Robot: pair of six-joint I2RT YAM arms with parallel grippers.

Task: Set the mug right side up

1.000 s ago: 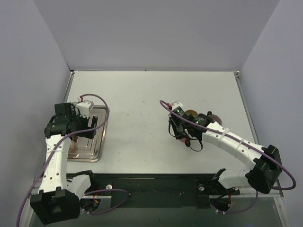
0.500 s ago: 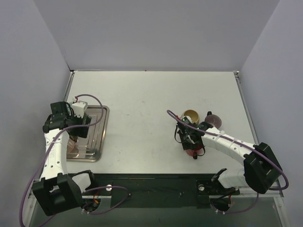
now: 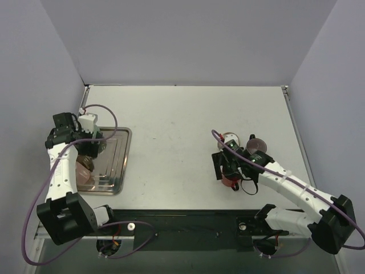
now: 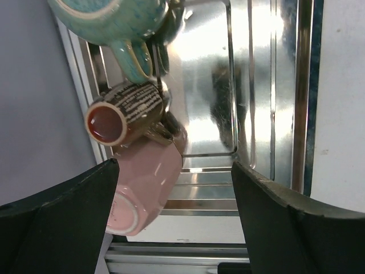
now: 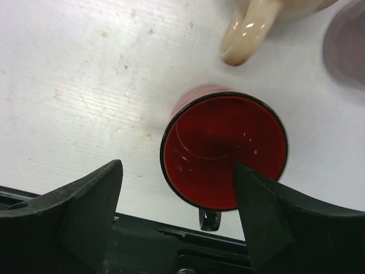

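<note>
The red mug [image 5: 225, 151] stands upright on the white table near its front edge, mouth up, handle toward the front edge. My right gripper [image 5: 177, 165] hovers over it, open, fingers apart on either side and clear of the rim. From the top view the mug [image 3: 230, 181] shows just under the right gripper [image 3: 228, 168]. My left gripper [image 4: 175, 165] is open above the left side of a metal tray [image 4: 251, 85], holding nothing.
In the tray lie a pink mug [image 4: 145, 182], a brown mug [image 4: 122, 111] and a teal mug [image 4: 114, 17], all on their sides. A beige mug [image 5: 251, 28] and a purple cup [image 5: 348, 45] stand just behind the red mug.
The right arm came down toward the front edge with the red mug, set it on the table and opened its jaws. The left arm swung left over the tray.
</note>
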